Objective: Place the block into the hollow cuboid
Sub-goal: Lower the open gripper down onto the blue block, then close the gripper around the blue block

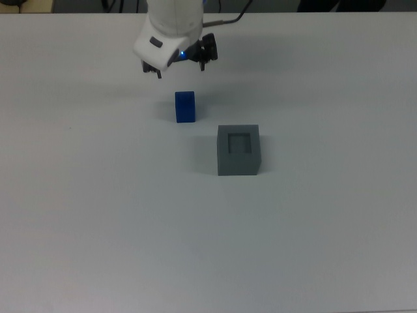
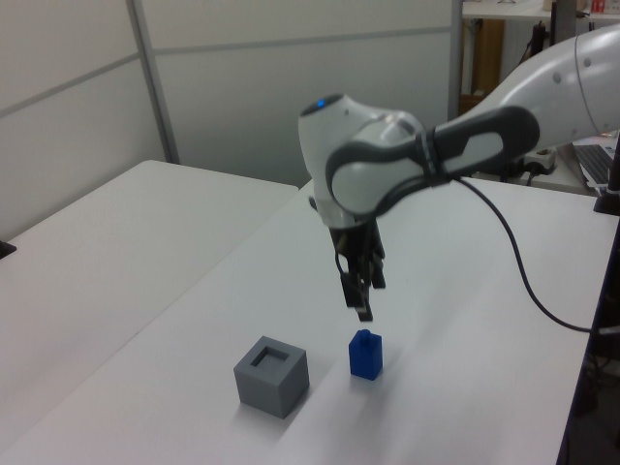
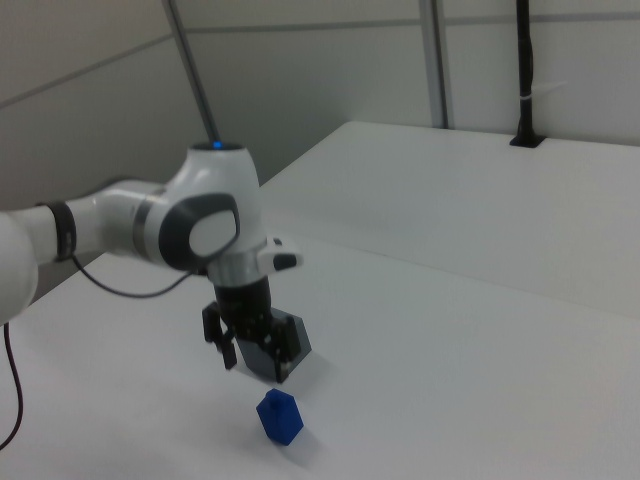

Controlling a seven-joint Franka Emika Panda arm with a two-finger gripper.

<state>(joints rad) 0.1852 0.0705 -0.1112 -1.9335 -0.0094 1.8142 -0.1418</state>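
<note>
The small blue block (image 1: pixel 185 107) stands upright on the white table (image 1: pixel 98 208), also seen in the left view (image 2: pixel 365 354) and the right view (image 3: pixel 279 417). The grey hollow cuboid (image 1: pixel 238 150) sits just beside it, recess facing up and empty (image 2: pixel 271 376). My gripper (image 1: pixel 180 70) (image 2: pixel 356 298) hangs open in the air, a little above and just beyond the block, touching nothing. In the right view the gripper (image 3: pixel 254 364) covers part of the cuboid; much of its dark grey sides still shows.
The white arm (image 2: pixel 387 174) reaches in from the table's far side with a black cable (image 2: pixel 523 281) trailing from it. A second white table (image 2: pixel 87 252) adjoins on the left view's left. A wall with metal posts (image 2: pixel 150 77) stands behind.
</note>
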